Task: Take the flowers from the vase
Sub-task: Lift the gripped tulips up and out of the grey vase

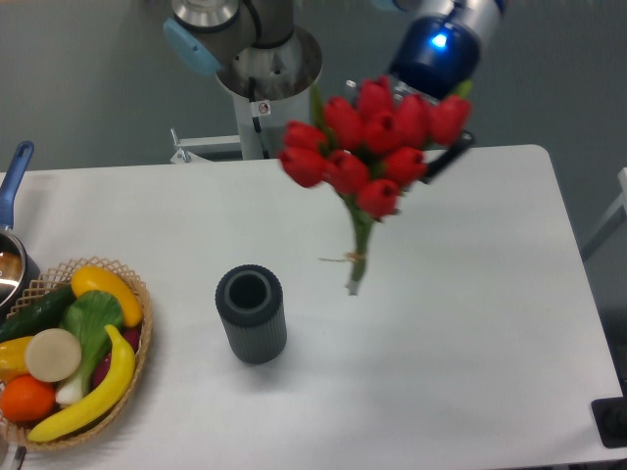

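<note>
A: White table (470, 323) fills most of what you see, with a grey wall behind it. Where are your flowers?

B: Your flowers (377, 137) are up in the air, above the far part of the table. You can see red blooms on top and green stems below, with a tie near the bottom. They look a bit blurry. They are out of the vase and well apart from it.

A: And the vase?

B: Your vase (252, 313) stands upright on the table, closer to you and to the left of the flowers. It is dark grey with ribbed sides, and you can look into its round mouth.

A: What is your gripper doing?

B: Your gripper (436, 147) is behind the red blooms, under a blue glowing part of the arm. You see only a dark bit of it. The blooms hide the jaws, so I cannot tell how wide they are, but they hold the flowers.

A: Anything else?

B: A basket (137, 294) with fruit and vegetables sits at the left, and a pot (10, 259) with a blue handle is beside it.
</note>
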Action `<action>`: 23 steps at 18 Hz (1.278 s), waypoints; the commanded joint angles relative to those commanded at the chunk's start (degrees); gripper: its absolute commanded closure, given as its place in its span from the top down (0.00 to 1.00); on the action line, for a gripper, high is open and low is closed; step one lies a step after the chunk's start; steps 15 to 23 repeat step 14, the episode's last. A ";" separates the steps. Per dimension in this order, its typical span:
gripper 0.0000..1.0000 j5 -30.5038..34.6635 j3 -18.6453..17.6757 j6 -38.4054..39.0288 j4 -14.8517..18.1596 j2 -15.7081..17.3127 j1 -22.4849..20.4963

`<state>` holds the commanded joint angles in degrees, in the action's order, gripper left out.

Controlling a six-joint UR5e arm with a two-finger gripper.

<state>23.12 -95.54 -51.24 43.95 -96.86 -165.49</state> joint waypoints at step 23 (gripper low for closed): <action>0.44 -0.18 -2.81 -2.73 -0.35 -0.79 -3.52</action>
